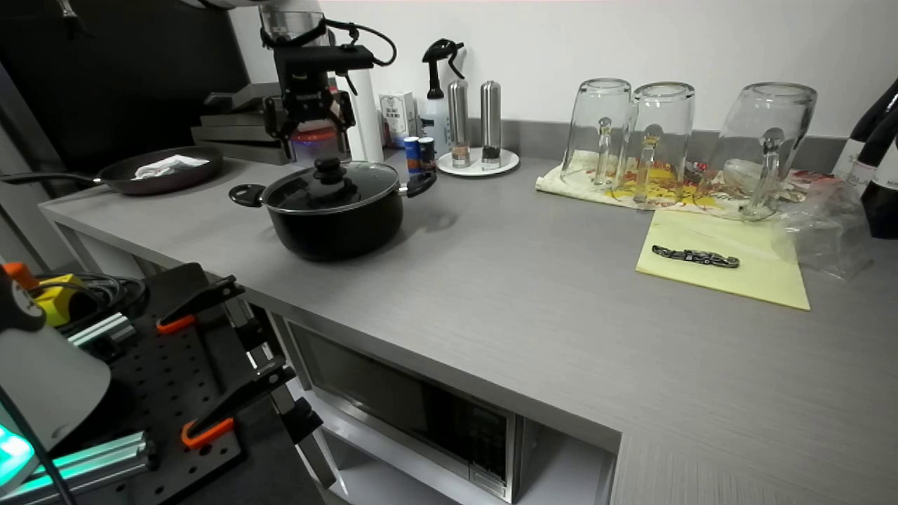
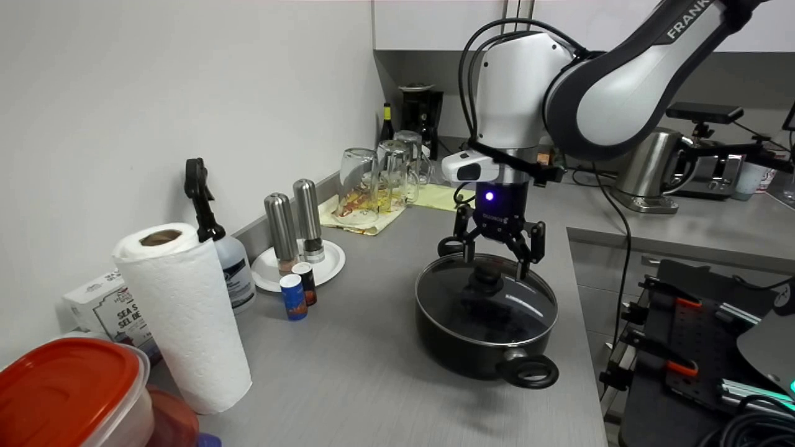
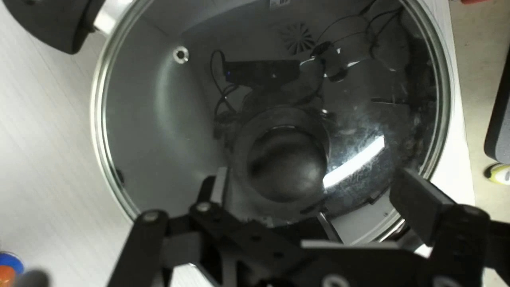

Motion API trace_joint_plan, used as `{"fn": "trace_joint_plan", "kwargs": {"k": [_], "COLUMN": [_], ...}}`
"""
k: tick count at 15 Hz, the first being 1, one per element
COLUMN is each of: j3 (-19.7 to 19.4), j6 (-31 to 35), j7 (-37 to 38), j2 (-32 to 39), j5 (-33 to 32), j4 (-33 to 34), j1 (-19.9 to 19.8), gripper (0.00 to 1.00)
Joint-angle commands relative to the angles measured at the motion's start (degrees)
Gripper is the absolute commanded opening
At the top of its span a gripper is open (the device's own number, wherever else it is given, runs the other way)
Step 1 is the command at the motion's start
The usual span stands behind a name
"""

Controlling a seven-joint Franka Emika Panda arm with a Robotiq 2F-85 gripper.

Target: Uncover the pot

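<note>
Nearest in the wrist view: my gripper (image 3: 316, 189), its two fingers (image 3: 416, 203) set wide apart. In descending size: the counter (image 1: 533, 294), grey, in both exterior views; the pot (image 1: 337, 235), upright upon it near an edge, beneath my gripper; the glass lid (image 2: 478, 313), seated on the pot; three mugs (image 1: 666, 126), upside down, well apart from the pot; the black knob (image 3: 287, 167) atop the lid, which I see from the wrist between the fingertips, nearer one of them.
</note>
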Motion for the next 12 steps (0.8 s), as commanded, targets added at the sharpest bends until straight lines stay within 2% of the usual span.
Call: {"fn": "trace_joint_plan", "kwargs": {"k": [1,2,3,9,10,12], "j3": [1.5,1.7,1.9,2.6,2.7,2.9], "j6": [2.1,2.2,2.2,2.2,2.1,1.7], "j7": [-3.0,-3.4,-3.8,-4.1,-4.1,-3.9], "j2": [2.3,2.6,2.8,3.2,2.9,1.7], "j5": [0.8,0.8,0.9,0.9,1.0,1.0], "j4": [1.3,1.4,1.6,2.3,2.2,1.8], "j1": [-1.6,-1.9,-2.1,-3.3,-3.3,-3.4], "gripper": [1.00,0.82,0.72,0.28,0.25,0.25]}}
